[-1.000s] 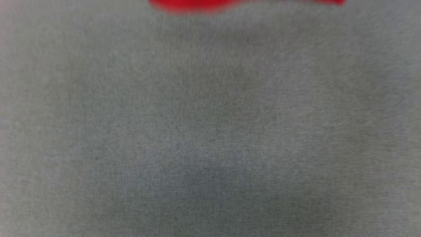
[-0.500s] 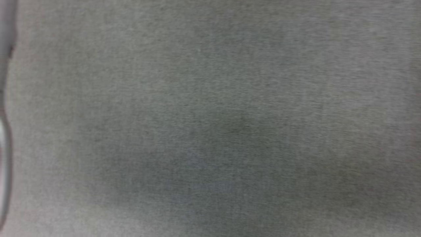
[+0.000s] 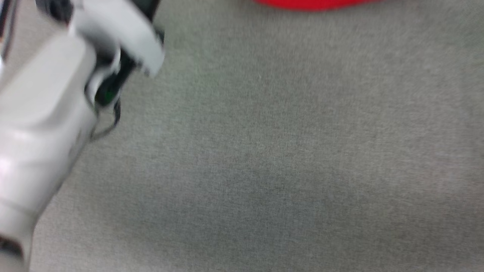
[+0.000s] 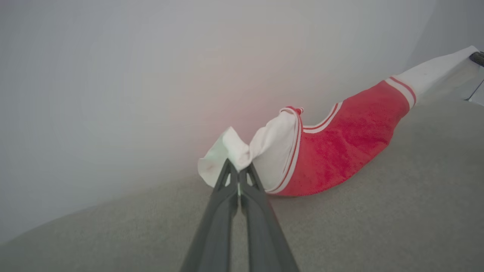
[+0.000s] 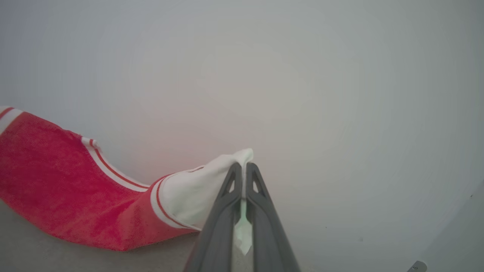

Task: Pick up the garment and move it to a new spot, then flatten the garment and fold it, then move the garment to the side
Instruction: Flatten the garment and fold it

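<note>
The garment (image 4: 340, 143) is a red jersey with white sleeves and red-white striped trim, stretched out just above the grey surface. My left gripper (image 4: 238, 172) is shut on a bunched white sleeve end. My right gripper (image 5: 242, 168) is shut on the other white sleeve, with the red body of the garment (image 5: 56, 181) trailing off to its left. In the head view a red edge of the garment (image 3: 310, 3) shows at the top, and my pale left forearm (image 3: 45, 113) reaches up along the left side.
A grey cloth surface (image 3: 264, 151) spreads under everything. A plain pale wall (image 4: 151, 75) stands close behind the garment. A dark tip (image 4: 477, 57) shows at the far sleeve's end.
The head view has shifted. The left forearm has come into it at the left, and the garment's red edge shows again at the top after being out of frame.
</note>
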Available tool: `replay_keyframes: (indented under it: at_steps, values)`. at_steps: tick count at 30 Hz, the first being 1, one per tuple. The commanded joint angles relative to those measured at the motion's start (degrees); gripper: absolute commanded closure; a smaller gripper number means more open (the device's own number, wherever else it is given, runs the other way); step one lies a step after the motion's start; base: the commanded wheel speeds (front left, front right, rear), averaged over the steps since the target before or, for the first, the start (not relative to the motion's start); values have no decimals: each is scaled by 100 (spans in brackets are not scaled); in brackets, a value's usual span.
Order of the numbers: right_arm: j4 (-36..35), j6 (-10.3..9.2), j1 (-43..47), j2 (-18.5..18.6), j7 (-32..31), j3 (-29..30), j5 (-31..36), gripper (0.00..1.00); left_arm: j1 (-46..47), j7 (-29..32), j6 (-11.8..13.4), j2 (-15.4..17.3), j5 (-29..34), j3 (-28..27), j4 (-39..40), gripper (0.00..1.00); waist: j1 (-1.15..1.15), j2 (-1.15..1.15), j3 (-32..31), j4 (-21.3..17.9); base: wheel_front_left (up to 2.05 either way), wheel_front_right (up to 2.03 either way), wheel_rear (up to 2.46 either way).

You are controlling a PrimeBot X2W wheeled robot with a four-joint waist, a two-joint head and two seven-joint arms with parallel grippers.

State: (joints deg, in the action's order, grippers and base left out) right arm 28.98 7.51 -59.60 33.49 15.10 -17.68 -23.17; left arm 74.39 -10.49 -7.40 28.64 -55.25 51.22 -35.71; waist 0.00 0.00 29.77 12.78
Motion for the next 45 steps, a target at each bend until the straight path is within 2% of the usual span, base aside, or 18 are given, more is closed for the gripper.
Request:
replay_keyframes:
  at_steps: [1, 7, 8, 10, 12, 15, 22, 25, 31, 39, 45]
  values:
    - [-174, -3, 474, 54, 6, 66, -100, 100, -372, 13, -7, 198, -77, 82, 116, 100, 0, 0, -827, -136, 0, 0, 0]
    - [-908, -3, 2537, 241, 5, 497, -179, 100, -1845, -49, 23, 1103, -189, 453, 1029, 100, 0, 0, -1517, -343, 0, 0, 0]
    - [-1008, -3, 2868, 266, 5, 610, -150, 100, -2098, -62, 107, 1256, -219, 491, 1182, 96, 0, 0, -1603, -363, 0, 0, 0]
    - [-1180, -3, 3554, 266, 6, 848, -105, 100, -2644, -67, 303, 1529, -348, 545, 1524, 99, 0, 0, -1779, -405, 0, 0, 0]
    - [-1324, -3, 4249, 195, 5, 996, -52, 100, -3177, -40, 591, 1774, -457, 625, 1888, 97, 0, 0, -1929, -448, 0, 0, 0]
    - [-1467, -4, 5026, 132, 5, 1197, -25, 100, -3919, 8, 984, 2065, -663, 754, 2458, 100, 0, 0, -2073, -494, 0, 0, 0]
    - [-1819, -4, 6341, -103, -113, 1411, 108, 100, -5288, -187, 1920, 2524, -1070, 877, 3382, 100, 0, 0, -2219, -522, 0, 0, 0]
    - [-1936, -4, 6751, -259, -202, 1587, 87, 100, -5654, -277, 2210, 2632, -1140, 866, 3579, 100, 0, 0, -2223, -507, 0, 0, 0]
    - [-2132, -4, 7440, -499, -276, 1874, 156, 100, -6057, -383, 2492, 2799, -1187, 800, 3866, 100, 0, 0, -2168, -396, 0, 0, 0]
    - [-2328, -4, 7710, -794, -391, 1915, 293, 100, -6210, -428, 2520, 2699, -1155, 701, 3858, 100, 0, 0, -2095, -421, 0, 0, 0]
    - [-2308, -4, 7517, -838, -871, 1795, 151, 100, -6135, -448, 2470, 2554, -1102, 628, 3825, 100, 0, 0, -1981, -478, 0, 0, 0]
